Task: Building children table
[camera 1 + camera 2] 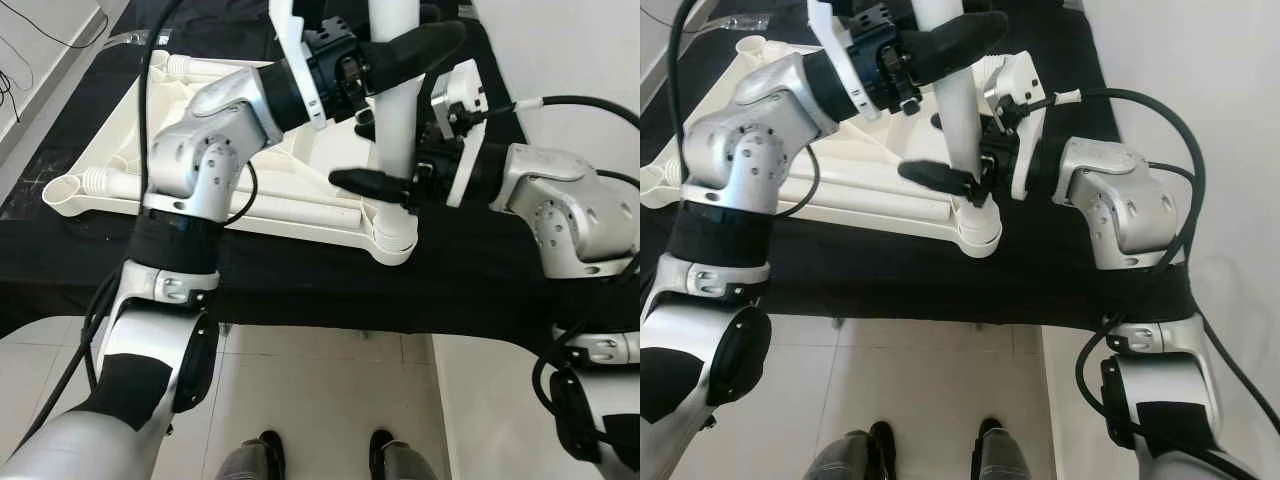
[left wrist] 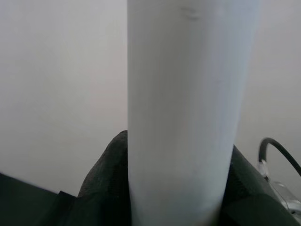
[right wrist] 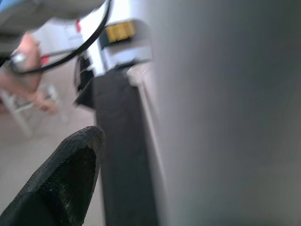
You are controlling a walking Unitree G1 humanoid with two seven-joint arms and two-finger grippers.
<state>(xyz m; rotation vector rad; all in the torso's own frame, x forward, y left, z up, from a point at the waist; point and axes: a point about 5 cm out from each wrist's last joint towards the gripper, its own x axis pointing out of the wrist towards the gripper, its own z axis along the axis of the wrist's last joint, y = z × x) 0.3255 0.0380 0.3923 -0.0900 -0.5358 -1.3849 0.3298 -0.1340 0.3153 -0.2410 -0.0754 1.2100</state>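
White table leg [image 1: 395, 110] upright between both grippers' fingers [image 1: 420, 45].

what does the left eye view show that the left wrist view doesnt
Left eye view: the upturned white tabletop on a black cloth, the corner socket where the white leg stands upright, and both grippers on the leg, the left gripper high, the right gripper low near the socket.

Left wrist view: a close look at the leg's smooth surface against a pale wall, black fingers hugging it.

Both: the leg, held by the left gripper.
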